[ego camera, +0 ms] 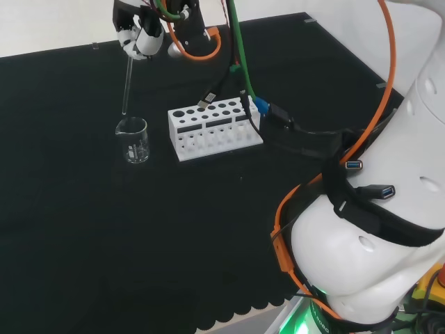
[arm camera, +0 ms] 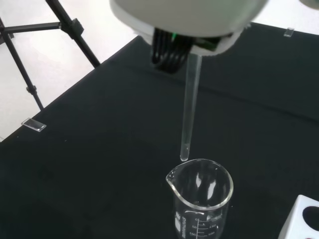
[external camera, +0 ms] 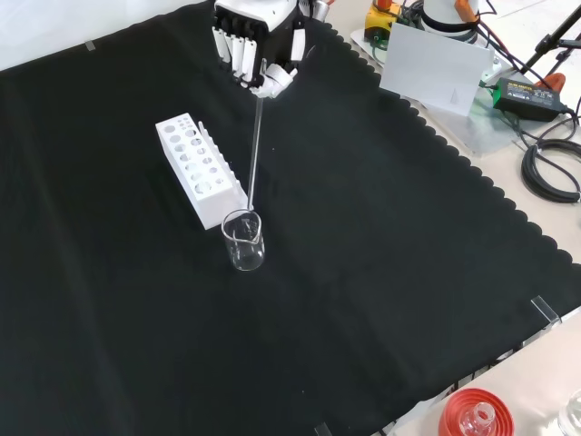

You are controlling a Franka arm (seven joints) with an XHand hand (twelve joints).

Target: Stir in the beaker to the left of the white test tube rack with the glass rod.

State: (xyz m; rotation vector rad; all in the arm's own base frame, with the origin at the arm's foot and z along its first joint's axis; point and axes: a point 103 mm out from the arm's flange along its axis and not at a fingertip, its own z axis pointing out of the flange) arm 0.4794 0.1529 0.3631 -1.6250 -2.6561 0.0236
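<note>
**Rod tip poised just above the beaker mouth**

While the fingers [external camera: 238,50] curl round the top of the glass rod [external camera: 254,150] in the front view's upper middle, its tip hangs at the lip of the beaker [external camera: 244,241], mid-frame beside the white rack [external camera: 195,168]. Lowered off-centre, the rod would likely strike the rim and tip the light beaker.

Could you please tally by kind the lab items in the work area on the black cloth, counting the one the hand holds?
Beaker: 1
Test tube rack: 1
Glass rod, held in the hand: 1
Total: 3
</note>
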